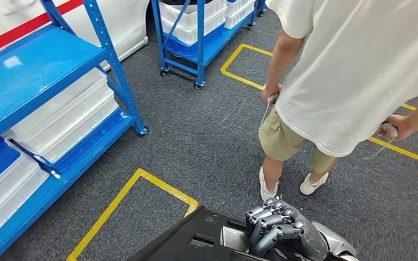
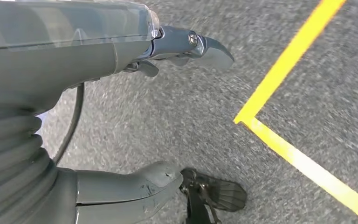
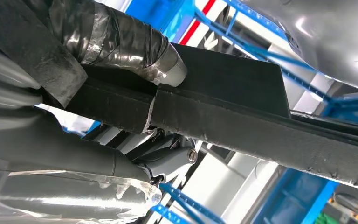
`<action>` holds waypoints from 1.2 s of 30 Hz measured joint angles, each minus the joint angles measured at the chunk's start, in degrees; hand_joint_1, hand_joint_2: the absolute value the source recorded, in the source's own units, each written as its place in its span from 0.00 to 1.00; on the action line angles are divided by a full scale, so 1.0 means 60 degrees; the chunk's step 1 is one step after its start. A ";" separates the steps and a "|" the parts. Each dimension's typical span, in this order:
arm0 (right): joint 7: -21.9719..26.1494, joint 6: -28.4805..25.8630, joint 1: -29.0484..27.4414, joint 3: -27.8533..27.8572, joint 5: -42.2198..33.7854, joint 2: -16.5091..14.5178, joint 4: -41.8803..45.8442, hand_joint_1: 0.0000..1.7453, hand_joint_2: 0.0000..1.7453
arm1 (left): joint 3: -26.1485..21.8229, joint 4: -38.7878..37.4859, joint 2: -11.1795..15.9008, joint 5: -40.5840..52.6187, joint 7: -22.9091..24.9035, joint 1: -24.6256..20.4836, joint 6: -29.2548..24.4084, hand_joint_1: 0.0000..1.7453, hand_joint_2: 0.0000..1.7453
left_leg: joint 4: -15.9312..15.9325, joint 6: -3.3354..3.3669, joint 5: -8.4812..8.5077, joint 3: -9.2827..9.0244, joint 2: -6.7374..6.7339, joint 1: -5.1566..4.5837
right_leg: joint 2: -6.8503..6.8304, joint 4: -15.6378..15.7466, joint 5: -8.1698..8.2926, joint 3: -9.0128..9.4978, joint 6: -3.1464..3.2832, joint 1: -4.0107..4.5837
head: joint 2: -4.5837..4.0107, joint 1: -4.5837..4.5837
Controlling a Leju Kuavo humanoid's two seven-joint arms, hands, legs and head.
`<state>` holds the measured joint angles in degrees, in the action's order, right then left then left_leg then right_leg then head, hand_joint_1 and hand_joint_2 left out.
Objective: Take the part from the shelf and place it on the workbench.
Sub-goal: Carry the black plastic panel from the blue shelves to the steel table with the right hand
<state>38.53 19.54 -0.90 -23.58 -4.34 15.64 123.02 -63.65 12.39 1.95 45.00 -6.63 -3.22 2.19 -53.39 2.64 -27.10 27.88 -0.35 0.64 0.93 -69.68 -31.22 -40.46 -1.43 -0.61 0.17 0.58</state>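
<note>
Head view had the right hand (image 1: 280,231) low at the near edge, fingers curled over the top of the black part (image 1: 196,239), so the part was already off the shelf and being carried in front of the robot. No table was visible yet, so I'd guess this was mid-carry, with the walk to the drop-off still to come. Blue shelf (image 1: 38,109) with white bins (image 1: 65,117) sat on the left, a second blue rack (image 1: 198,32) further back, and a person in a white shirt (image 1: 354,70) stood on the right holding controllers, pretty close to the path, which could get awkward. Yellow floor tape (image 1: 136,190) marked boxes on the grey carpet (image 1: 207,136). Right wrist view filled in what the head view couldn't: the taped thumb (image 3: 121,42) was pressed on one face of the flat black part (image 3: 233,84) with the fingers (image 3: 168,161) under the other, a proper clamp across a thin panel, probably so it wouldn't tilt while walking. Left wrist view showed the left hand (image 2: 121,116) hanging over the carpet near a corner of yellow tape (image 2: 270,88), thumb and fingers apart and holding nothing, so the carry looked one-handed.
</note>
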 joint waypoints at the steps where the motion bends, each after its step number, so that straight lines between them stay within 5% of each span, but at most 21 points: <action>1: -0.0001 0.0046 0.0013 0.0009 -0.0019 -0.0003 -0.0038 0.97 1.00 | -0.0024 0.0000 0.0000 0.0001 -0.0035 -0.0004 0.0023 0.00 1.00 | -0.0001 0.0001 -0.0011 -0.0002 -0.0128 -0.0011 | -0.0044 -0.0425 -0.0103 -0.0203 -0.0021 -0.0028 | 0.0000 -0.0001; 3: -0.0025 0.0138 0.0048 0.0017 -0.0060 -0.0003 -0.0112 0.97 1.00 | -0.0059 0.0000 -0.0003 0.0007 -0.0077 -0.0030 0.0055 0.00 1.00 | -0.0004 -0.0020 -0.0051 -0.0038 -0.0366 -0.0016 | -0.0123 -0.0142 0.0241 -0.0031 -0.0050 -0.0077 | 0.0000 0.0000; 6: -0.0088 0.0263 0.0135 0.0017 -0.0137 -0.0003 -0.0178 0.97 1.00 | -0.0078 0.0000 -0.0006 0.0068 -0.0093 -0.0055 0.0060 0.00 1.00 | -0.0022 -0.0135 -0.0159 -0.0133 -0.0645 -0.0038 | -0.0581 0.1818 0.1046 0.1018 0.0003 -0.0038 | 0.0000 -0.0001; 8: -0.0138 0.0326 0.0172 0.0017 -0.0168 -0.0003 -0.0214 0.97 1.00 | -0.0086 0.0000 -0.0005 0.0098 -0.0085 -0.0057 0.0045 0.00 1.00 | -0.0048 -0.0240 -0.0220 -0.0147 -0.0795 -0.0074 | -0.0732 0.2264 0.1061 0.1213 0.0114 0.0059 | 0.0000 0.0002; 10: -0.0189 0.0388 0.0181 0.0021 -0.0211 -0.0001 -0.0253 0.97 1.00 | -0.0090 0.0000 -0.0011 0.0107 -0.0073 -0.0073 0.0040 0.00 1.00 | -0.0064 -0.0338 -0.0294 -0.0168 -0.0945 -0.0072 | -0.0563 0.2280 0.1050 0.1183 0.0235 0.0072 | 0.0000 0.0005; 12: -0.0215 0.0420 0.0210 0.0030 -0.0266 0.0001 -0.0283 0.97 1.00 | -0.0090 0.0000 -0.0019 0.0119 -0.0068 -0.0095 0.0044 0.00 1.00 | -0.0448 -0.0411 -0.0618 -0.0053 -0.0699 -0.0027 | -0.0395 0.2330 0.1059 0.1223 0.0358 0.0041 | 0.0000 0.0004; 14: -0.0228 0.0465 0.0256 0.0038 -0.0325 -0.0006 -0.0321 0.97 1.00 | -0.0090 0.0000 -0.0025 0.0125 -0.0068 -0.0081 0.0047 0.00 1.00 | -0.1689 -0.0443 -0.1279 0.0486 -0.0209 0.0011 | -0.0227 0.2339 0.1054 0.1251 0.0450 0.0035 | 0.0000 0.0004; 16: -0.0242 0.0552 0.0265 0.0042 -0.0376 -0.0016 -0.0383 0.97 1.00 | -0.0094 0.0000 -0.0032 0.0125 -0.0069 -0.0037 0.0053 0.00 1.00 | -0.3008 -0.0456 -0.1731 0.1152 -0.0019 0.0015 | -0.0017 0.2322 0.1047 0.1251 0.0480 0.0051 | 0.0000 0.0005; 18: -0.0249 0.0644 0.0258 0.0045 -0.0452 -0.0030 -0.0448 0.97 1.00 | -0.0097 0.0000 -0.0063 0.0125 -0.0090 -0.0016 0.0064 0.00 1.00 | -0.3018 -0.0446 -0.1410 0.1257 0.0024 0.0018 | 0.0217 0.2303 0.1048 0.1263 0.0481 0.0051 | 0.0000 0.0005; 21: -0.0298 0.0735 0.0286 0.0047 -0.0648 -0.0099 -0.0508 0.97 1.00 | -0.0098 0.0000 -0.0118 0.0127 -0.0194 -0.0016 0.0072 0.00 1.00 | -0.1107 -0.0395 -0.0270 0.0526 0.0457 0.0062 | 0.0560 0.2264 0.1050 0.1280 0.0443 0.0033 | 0.0000 0.0003; 23: -0.0389 0.0754 0.0310 0.0047 -0.0754 -0.0186 -0.0527 0.97 1.00 | -0.0100 0.0000 -0.0147 0.0156 -0.0240 -0.0018 0.0077 0.00 1.00 | -0.0437 -0.0376 -0.0064 0.0271 0.0729 0.0077 | 0.0762 0.2255 0.1104 0.1193 0.0337 0.0018 | 0.0000 0.0003; 25: -0.0475 0.0731 0.0293 0.0042 -0.0792 -0.0272 -0.0536 0.97 1.00 | -0.0101 0.0000 -0.0172 0.0232 -0.0246 -0.0042 0.0086 0.00 1.00 | -0.0301 -0.0317 -0.0057 0.0214 0.0611 0.0060 | 0.0910 0.2284 0.1171 0.1106 0.0204 -0.0008 | 0.0000 0.0004; 27: -0.0540 0.0662 0.0269 0.0027 -0.0796 -0.0334 -0.0535 0.97 1.00 | -0.0101 0.0000 -0.0194 0.0316 -0.0227 -0.0059 0.0086 0.00 1.00 | -0.0193 -0.0199 0.0011 0.0169 0.0403 0.0057 | 0.0587 0.2041 0.0991 0.0982 0.0113 0.0012 | 0.0000 0.0002; 29: -0.0576 0.0576 0.0254 -0.0006 -0.0793 -0.0398 -0.0533 0.97 1.00 | -0.0101 0.0000 -0.0213 0.0377 -0.0175 -0.0038 0.0074 0.00 1.00 | -0.0133 -0.0109 0.0036 0.0139 0.0164 0.0038 | 0.0084 0.1024 0.0418 0.0527 0.0051 0.0036 | 0.0000 0.0000; 31: -0.0594 0.0514 0.0208 -0.0045 -0.0794 -0.0452 -0.0535 0.97 1.00 | -0.0101 0.0000 -0.0224 0.0409 -0.0126 -0.0008 0.0065 0.00 1.00 | -0.0135 -0.0072 0.0019 0.0141 -0.0080 0.0001 | -0.0058 -0.0253 -0.0100 -0.0075 0.0009 0.0017 | 0.0000 -0.0001; 32: -0.0612 0.0500 0.0184 -0.0059 -0.0796 -0.0470 -0.0536 0.97 1.00 | -0.0101 0.0000 -0.0233 0.0413 -0.0115 -0.0008 0.0066 0.00 1.00 | -0.0137 -0.0064 0.0006 0.0137 -0.0196 -0.0010 | -0.0070 -0.0552 -0.0135 -0.0218 0.0004 0.0008 | 0.0000 0.0000; 34: -0.0691 0.0500 0.0181 -0.0085 -0.0815 -0.0503 -0.0537 0.97 1.00 | -0.0101 0.0000 -0.0260 0.0416 -0.0114 -0.0033 0.0070 0.00 1.00 | -0.0137 -0.0065 -0.0032 0.0094 -0.0398 -0.0024 | -0.0128 0.0033 0.0332 0.0097 0.0040 0.0009 | 0.0000 0.0000; 36: -0.0809 0.0513 0.0267 -0.0107 -0.0859 -0.0540 -0.0537 0.97 1.00 | -0.0101 0.0000 -0.0311 0.0416 -0.0135 -0.0065 0.0084 0.00 1.00 | -0.0133 -0.0104 -0.0084 0.0032 -0.0565 -0.0044 | -0.0428 0.1453 0.0938 0.0856 0.0150 0.0092 | 0.0000 -0.0001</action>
<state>33.68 22.62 0.70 -24.23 -9.49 12.40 119.80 -64.26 12.39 0.08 47.50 -7.44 -3.61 2.69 -54.19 2.01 -27.61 28.07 -3.74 0.37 -1.64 -60.96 -25.60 -35.33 -0.53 -0.06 0.17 0.57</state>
